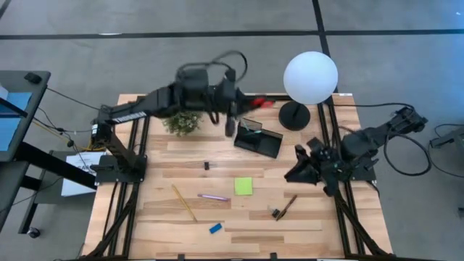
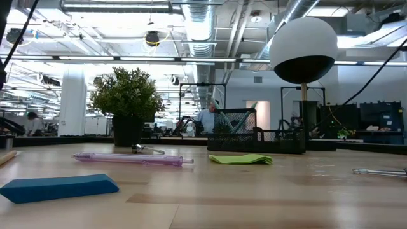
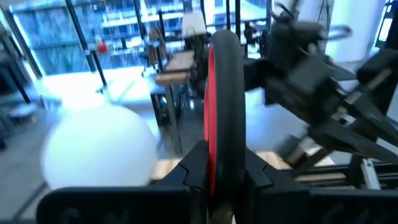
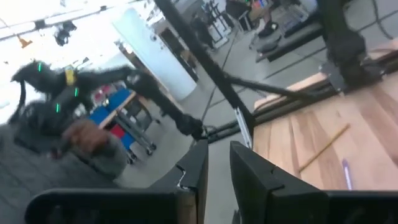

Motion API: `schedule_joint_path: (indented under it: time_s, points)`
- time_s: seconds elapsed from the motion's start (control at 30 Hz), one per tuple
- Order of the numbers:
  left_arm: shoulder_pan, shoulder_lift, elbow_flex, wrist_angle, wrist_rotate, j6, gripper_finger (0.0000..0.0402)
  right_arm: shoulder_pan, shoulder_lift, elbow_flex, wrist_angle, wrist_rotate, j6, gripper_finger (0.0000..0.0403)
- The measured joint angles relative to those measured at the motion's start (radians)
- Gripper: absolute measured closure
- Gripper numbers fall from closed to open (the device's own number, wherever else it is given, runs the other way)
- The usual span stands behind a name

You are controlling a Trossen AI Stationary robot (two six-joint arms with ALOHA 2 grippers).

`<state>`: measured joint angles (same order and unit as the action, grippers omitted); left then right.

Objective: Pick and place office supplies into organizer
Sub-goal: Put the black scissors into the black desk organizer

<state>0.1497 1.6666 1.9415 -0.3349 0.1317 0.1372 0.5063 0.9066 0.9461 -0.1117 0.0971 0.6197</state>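
Above the organizer [image 1: 258, 139] at the table's far side, my left gripper [image 1: 230, 116] clamps the red-handled scissors [image 3: 222, 112], not yet dropped in. One teal pen already stands inside (as far as I can tell). Pad [image 1: 243, 186], pencil [image 1: 183, 202], pink pen [image 1: 214, 196], eraser [image 1: 215, 228] remain. My right gripper [image 1: 303, 161] waits right, narrow, holding nothing.

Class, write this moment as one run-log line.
left gripper: shut on scissors, above organizer | right gripper: empty, waiting at table's right edge | pad, pencil, eraser: on table
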Motion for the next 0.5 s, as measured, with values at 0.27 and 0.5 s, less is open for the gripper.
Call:
schedule_joint_path:
  time_s: [0.27,0.5]
  points:
    - [0.151,0.026,-0.121,0.067,0.135,-0.013,0.0378,0.104,0.031,-0.001,-0.002,0.298,0.006,0.0342]
    - [0.222,0.065,-0.487,0.698,0.204,-0.098,0.0378,0.156,0.031,-0.001,-0.011,0.494,-0.003,0.0342]
